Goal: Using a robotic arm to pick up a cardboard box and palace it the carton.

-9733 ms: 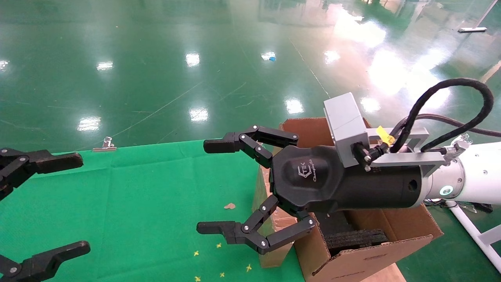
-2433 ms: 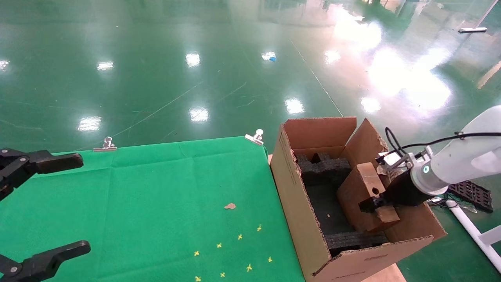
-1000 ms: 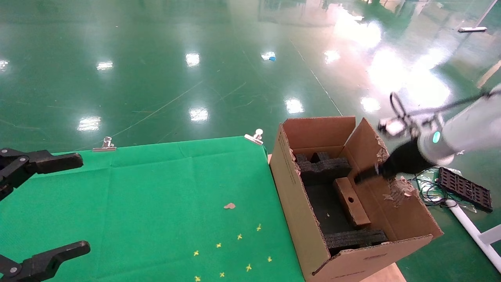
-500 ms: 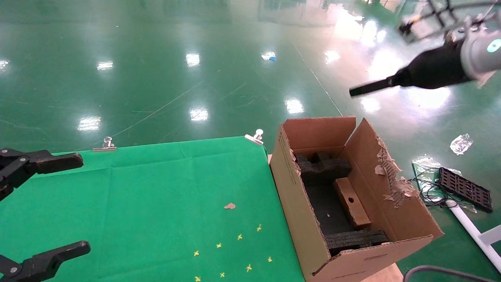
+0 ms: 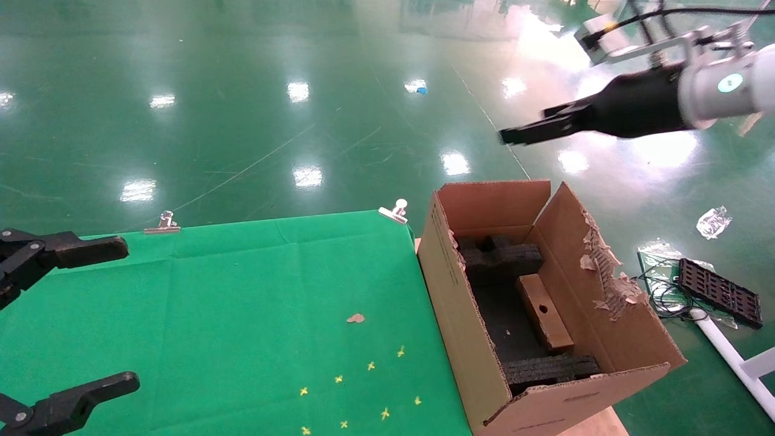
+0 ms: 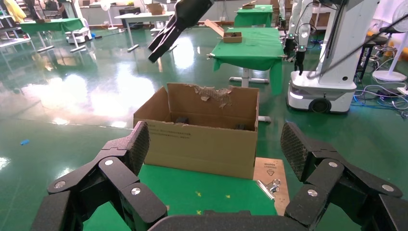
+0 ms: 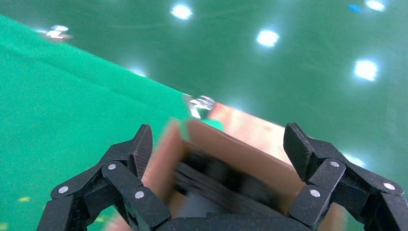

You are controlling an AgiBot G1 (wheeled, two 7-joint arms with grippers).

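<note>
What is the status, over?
Right gripper open, empty, high above carton. Left gripper open, parked over table. Small box inside carton. Nothing in the way.

R gripper raised high, fingers spread, holding nothing; L gripper parked high, fingers apart.

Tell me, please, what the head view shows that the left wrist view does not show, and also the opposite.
Only the head view shows the cardboard box lying between black foam inside the carton.

Only the left wrist view shows other green tables and another robot base behind the carton.

Both show the carton, the green cloth, the open left claw, and the right claw raised above the carton, holding nothing.
</note>
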